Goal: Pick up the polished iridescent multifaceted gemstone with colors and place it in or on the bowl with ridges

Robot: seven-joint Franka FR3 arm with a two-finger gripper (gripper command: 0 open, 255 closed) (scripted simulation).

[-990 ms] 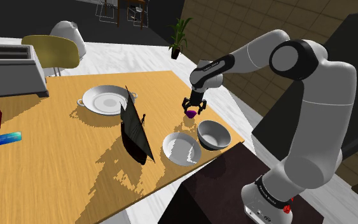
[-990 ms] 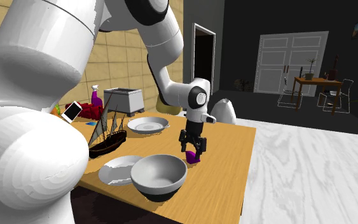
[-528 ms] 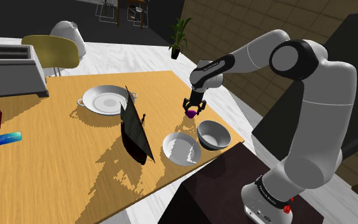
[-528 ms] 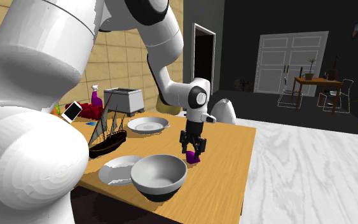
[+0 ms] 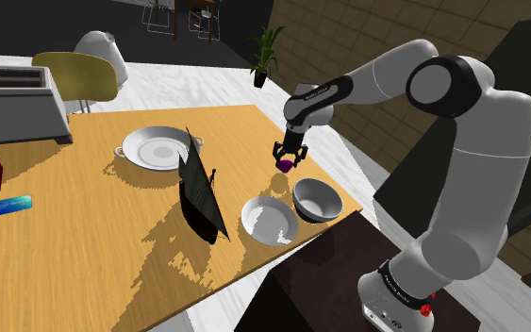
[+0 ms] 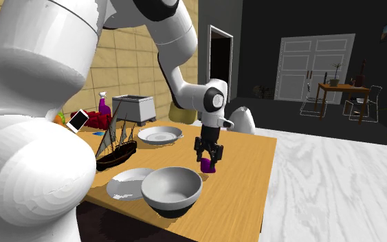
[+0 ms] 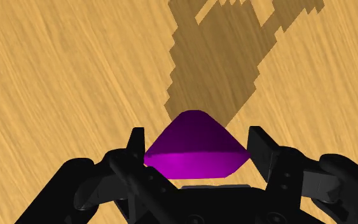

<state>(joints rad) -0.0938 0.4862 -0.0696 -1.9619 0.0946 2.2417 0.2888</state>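
We now hold the purple gemstone [image 7: 195,153] clear of the table [image 5: 84,245] — the gripper [image 7: 198,139] clamped on its sides, higher than a moment ago — so carrying comes next.

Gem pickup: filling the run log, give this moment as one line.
gripper: shut on gem | gem: held above table | placed: no

Wooden table [image 7: 56,70] with streaked matt grain, smooth purple gem [image 7: 193,153] with a soft sheen, matt black gripper [image 7: 198,139], smooth grey bowl [image 5: 315,198], white ridged bowl [image 5: 270,220], glossy white arm [image 5: 471,141]
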